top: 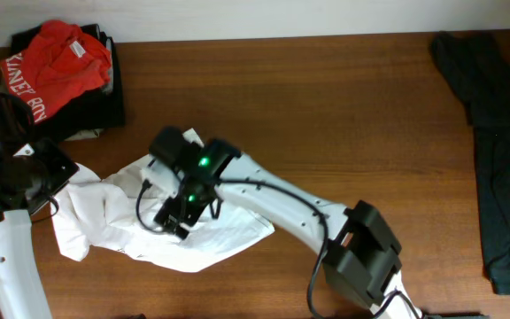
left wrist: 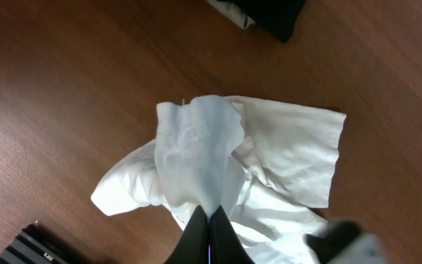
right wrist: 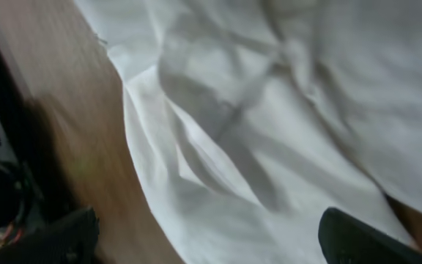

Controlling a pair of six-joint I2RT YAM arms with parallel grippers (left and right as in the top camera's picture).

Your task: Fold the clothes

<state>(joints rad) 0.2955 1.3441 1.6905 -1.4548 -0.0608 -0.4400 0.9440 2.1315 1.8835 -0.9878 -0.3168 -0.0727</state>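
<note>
Shirt (top: pixel 96 213) lies crumpled lower left on tabletop (top: pixel 343 106). We judge flattening in hand: left tool (left wrist: pixel 209 220) clamps a raised fold, right tool (right wrist: pixel 211 242) gapes over it. Next needs an opposite edge gripped.

We take this for a robotics lab: a left arm (top: pixel 3 266) and right arm (top: pixel 273 202) at a wooden bench (top: pixel 343 106), with a white T-shirt (top: pixel 104 217), red shirt (top: pixel 56 62) and dark garment (top: pixel 503 159) lying on it.

Quick count from my end, I see: one white T-shirt (top: pixel 96 217), one red shirt (top: pixel 56 66) on one black pile (top: pixel 113 99) in the far-left corner, one dark garment (top: pixel 503 151) along the right edge, and two arms: left arm (top: pixel 7 257), right arm (top: pixel 273 204).
</note>
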